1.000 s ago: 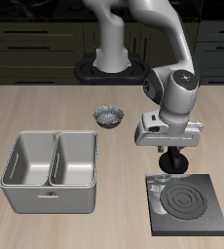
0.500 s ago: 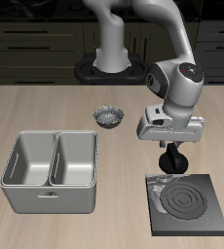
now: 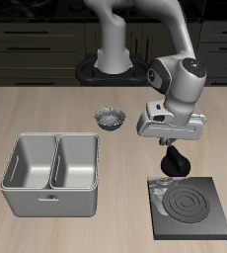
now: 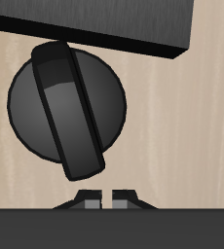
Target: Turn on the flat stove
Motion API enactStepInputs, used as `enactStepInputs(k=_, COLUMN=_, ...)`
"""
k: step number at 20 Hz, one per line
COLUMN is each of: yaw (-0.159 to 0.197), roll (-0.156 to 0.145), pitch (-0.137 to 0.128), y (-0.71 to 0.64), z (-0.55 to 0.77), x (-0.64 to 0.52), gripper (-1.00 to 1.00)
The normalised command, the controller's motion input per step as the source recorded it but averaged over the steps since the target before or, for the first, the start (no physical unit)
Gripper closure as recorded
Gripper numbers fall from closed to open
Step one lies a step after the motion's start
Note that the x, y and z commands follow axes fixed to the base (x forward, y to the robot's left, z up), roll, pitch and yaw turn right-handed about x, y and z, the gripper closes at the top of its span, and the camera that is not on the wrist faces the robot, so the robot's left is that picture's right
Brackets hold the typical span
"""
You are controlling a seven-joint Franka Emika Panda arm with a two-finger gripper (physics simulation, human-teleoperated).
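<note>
**Hovering over the stove knob**

Standing above a wooden table (image 3: 46, 109), the white robot arm (image 3: 175, 59) reaches down toward the near side. Its gripper (image 3: 174, 150) hangs just over a black round knob (image 3: 174, 162), which sits beside the far edge of the flat stove (image 3: 191, 206). The stove is a dark grey square plate close to the table's front edge, and its concentric coil rings (image 3: 189, 205) are grey, not glowing.

From the wrist camera, the knob (image 4: 69, 105) fills much of the picture: a dark disc with a raised bar across it, the bar tilted at a slant. The two fingertips (image 4: 89, 199) show as small dark tabs drawn close together with a thin gap between them, gripping nothing. I cannot tell whether they touch the knob.

Elsewhere on the table, well apart from the stove, sits a grey double-basin metal sink (image 3: 52, 174). Farther back, a small wire bowl (image 3: 111, 119) rests near the table's middle.
</note>
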Motion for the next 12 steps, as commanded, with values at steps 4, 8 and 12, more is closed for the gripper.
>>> enactStepInputs(k=4, yaw=0.016, roll=-0.047, pitch=-0.038, y=-0.41, z=0.33, x=-0.03, gripper=1.00)
enactStepInputs(k=8, yaw=-0.004, roll=-0.052, pitch=-0.007, y=-0.34, z=0.23, x=-0.02, gripper=1.00)
enactStepInputs(k=12, yaw=-0.039, roll=0.070, pitch=0.027, y=0.22, z=0.06, x=-0.14, gripper=-1.00)
